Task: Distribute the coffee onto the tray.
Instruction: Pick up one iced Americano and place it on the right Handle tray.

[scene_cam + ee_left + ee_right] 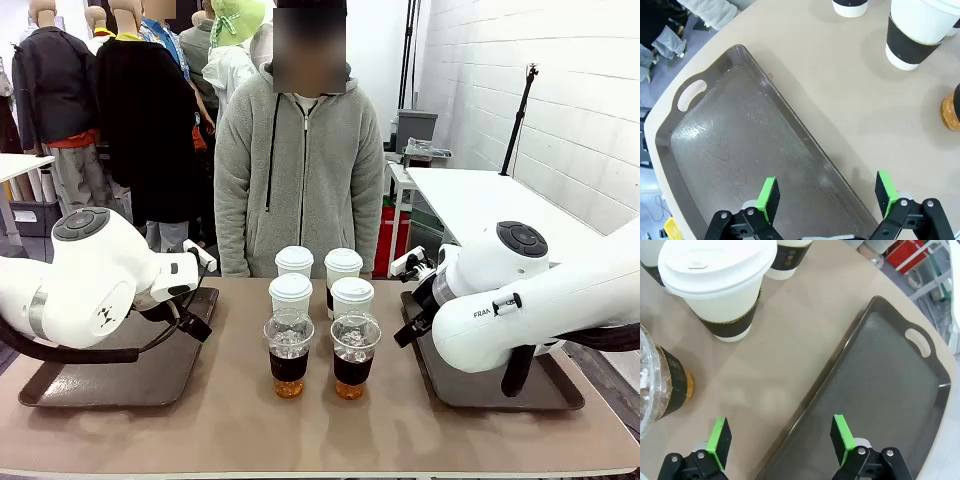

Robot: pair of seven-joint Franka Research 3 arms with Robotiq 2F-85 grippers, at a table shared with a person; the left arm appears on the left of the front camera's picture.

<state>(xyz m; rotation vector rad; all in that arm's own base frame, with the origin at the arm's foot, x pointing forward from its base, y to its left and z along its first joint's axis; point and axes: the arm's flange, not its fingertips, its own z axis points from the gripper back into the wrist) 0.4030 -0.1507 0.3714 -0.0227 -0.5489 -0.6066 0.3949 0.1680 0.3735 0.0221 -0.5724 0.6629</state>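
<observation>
The coffee stands in the middle of the table: white paper cups (343, 266) with black sleeves at the back, and two clear iced cups (288, 355) in front. An empty dark tray (110, 378) lies to the left and a second tray (480, 388) to the right. My left gripper (827, 196) hangs open over the inner edge of the left tray (715, 150), with a paper cup (917, 30) farther off. My right gripper (781, 437) hangs open over the inner rim of the right tray (890, 385), with a paper cup (720, 280) and an iced cup (662, 385) beside it.
A person in a grey hoodie (300, 170) stands at the far side of the table, behind the cups, arms down. Bare tabletop (320, 430) stretches in front of the cups. A white table (480, 200) stands at the back right.
</observation>
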